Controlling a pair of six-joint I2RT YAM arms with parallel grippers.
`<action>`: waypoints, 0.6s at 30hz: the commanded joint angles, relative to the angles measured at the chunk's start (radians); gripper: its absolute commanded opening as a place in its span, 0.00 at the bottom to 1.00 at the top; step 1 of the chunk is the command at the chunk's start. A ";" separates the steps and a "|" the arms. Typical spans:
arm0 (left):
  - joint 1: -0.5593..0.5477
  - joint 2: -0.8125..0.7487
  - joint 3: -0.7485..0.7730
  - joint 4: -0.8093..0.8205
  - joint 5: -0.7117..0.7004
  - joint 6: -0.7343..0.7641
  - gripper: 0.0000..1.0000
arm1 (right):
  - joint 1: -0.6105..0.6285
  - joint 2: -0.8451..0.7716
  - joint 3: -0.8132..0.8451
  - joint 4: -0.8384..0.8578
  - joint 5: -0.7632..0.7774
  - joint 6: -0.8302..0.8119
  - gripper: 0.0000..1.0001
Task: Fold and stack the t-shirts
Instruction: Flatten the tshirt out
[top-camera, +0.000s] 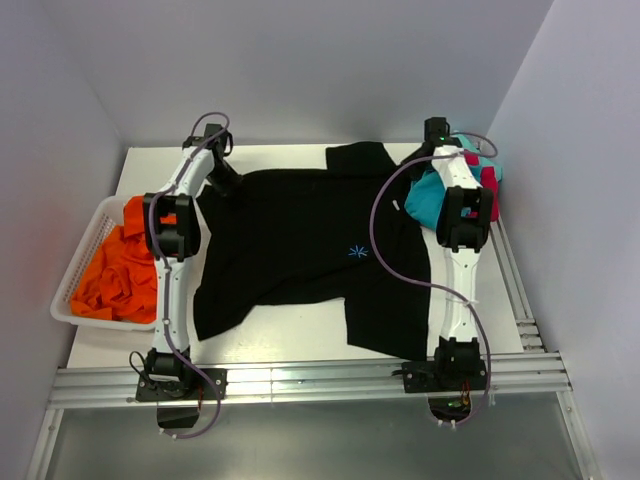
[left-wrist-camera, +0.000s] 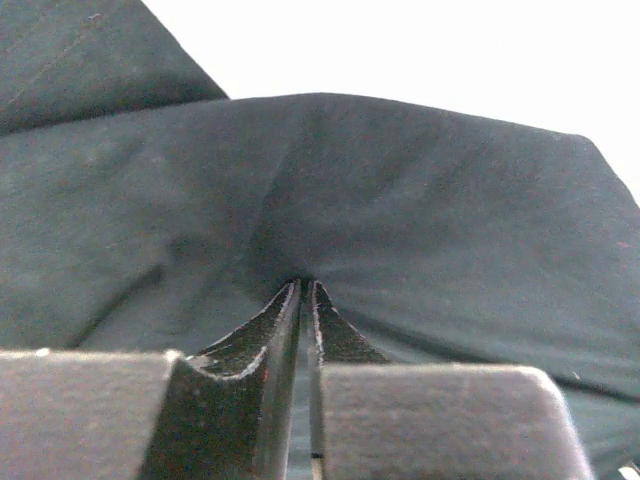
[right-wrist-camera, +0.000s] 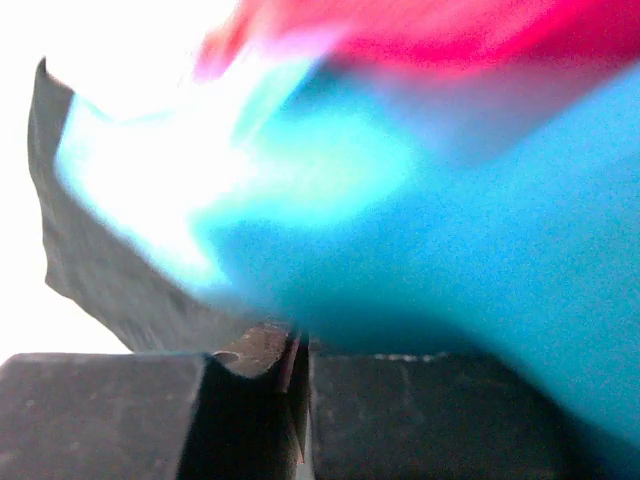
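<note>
Black t-shirt (top-camera: 290, 240): 1, spread flat at centre of table (top-camera: 280, 345), far-left edge pinched in left gripper (left-wrist-camera: 303, 285).
Right gripper (right-wrist-camera: 300, 340): clenched tight against teal t-shirt (top-camera: 425, 200); cloth in bite or not, cannot tell.
Risks, judged: thin pinch slips under pull; right jaws drag teal cloth along.
Count: 4 t-shirts. 1 black, 1 teal, 1 pink-red t-shirt (top-camera: 488, 180) far right, 1 orange t-shirt (top-camera: 120, 270), bunched, in 1 white basket (top-camera: 75, 275), left. 2 grippers.
</note>
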 joint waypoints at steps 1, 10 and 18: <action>-0.031 0.136 0.022 0.137 0.102 0.015 0.16 | -0.064 0.007 0.037 -0.043 0.155 -0.019 0.00; -0.047 0.045 0.058 0.295 0.168 0.056 0.60 | -0.091 0.010 -0.006 0.058 -0.089 -0.055 0.00; 0.050 -0.170 0.129 0.323 0.114 0.058 0.85 | -0.081 -0.104 0.022 0.178 -0.227 -0.019 0.41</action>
